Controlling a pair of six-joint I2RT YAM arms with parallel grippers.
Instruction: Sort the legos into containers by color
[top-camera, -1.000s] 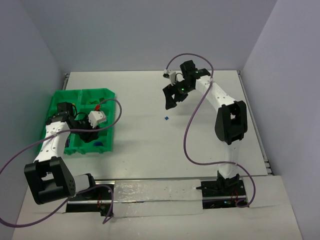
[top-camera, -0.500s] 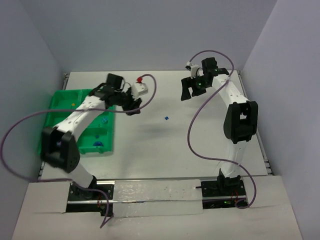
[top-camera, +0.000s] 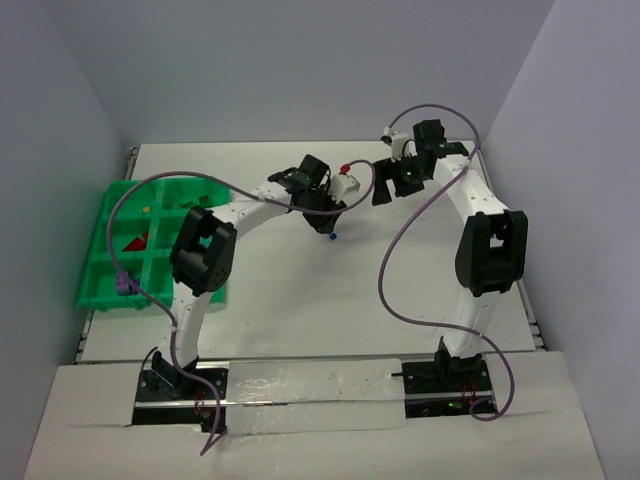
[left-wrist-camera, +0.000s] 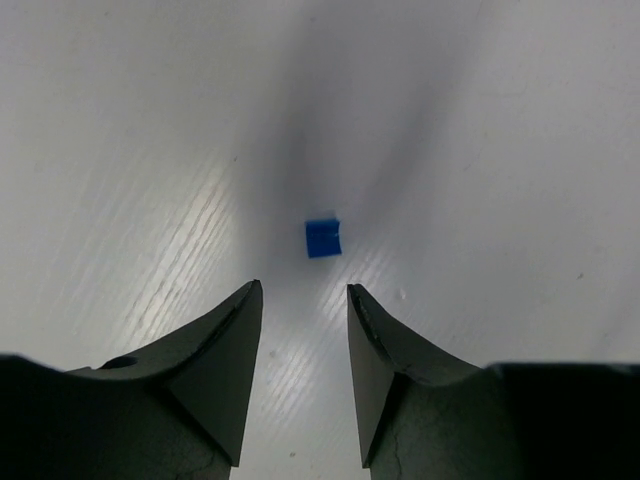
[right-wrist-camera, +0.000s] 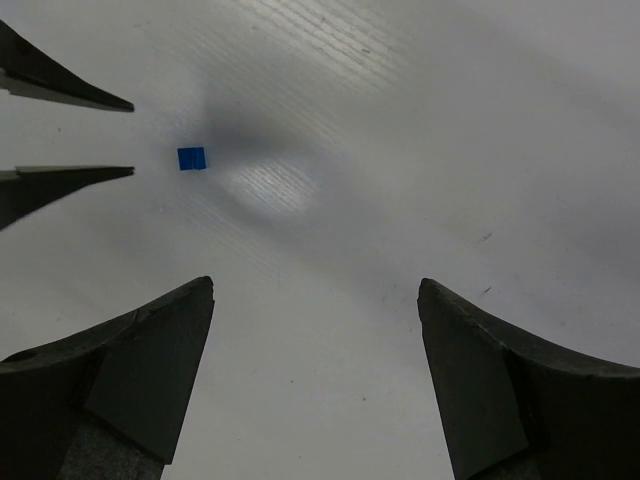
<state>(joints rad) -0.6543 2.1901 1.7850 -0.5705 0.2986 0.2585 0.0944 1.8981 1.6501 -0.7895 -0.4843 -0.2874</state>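
A single small blue lego (top-camera: 332, 236) lies on the white table, apart from the tray. My left gripper (top-camera: 323, 222) hangs just above and short of it. In the left wrist view the blue lego (left-wrist-camera: 323, 238) sits just beyond the open left gripper (left-wrist-camera: 303, 288), with nothing between the fingers. My right gripper (top-camera: 383, 192) hovers farther back and to the right, open wide and empty (right-wrist-camera: 315, 285). It sees the lego (right-wrist-camera: 191, 158) next to the left fingertips (right-wrist-camera: 95, 100). The green tray of containers (top-camera: 105, 215) holds a red lego (top-camera: 133, 242) and a purple one (top-camera: 125, 285).
The tray lies at the table's left edge, well away from both grippers. Purple cables loop from both arms, one draping over the tray. White walls enclose the table at the back and on both sides.
My left arm has swung from the green tray out to the middle of the table, over the blue lego, its jaws narrowing slightly. My right gripper has drawn back to the right.
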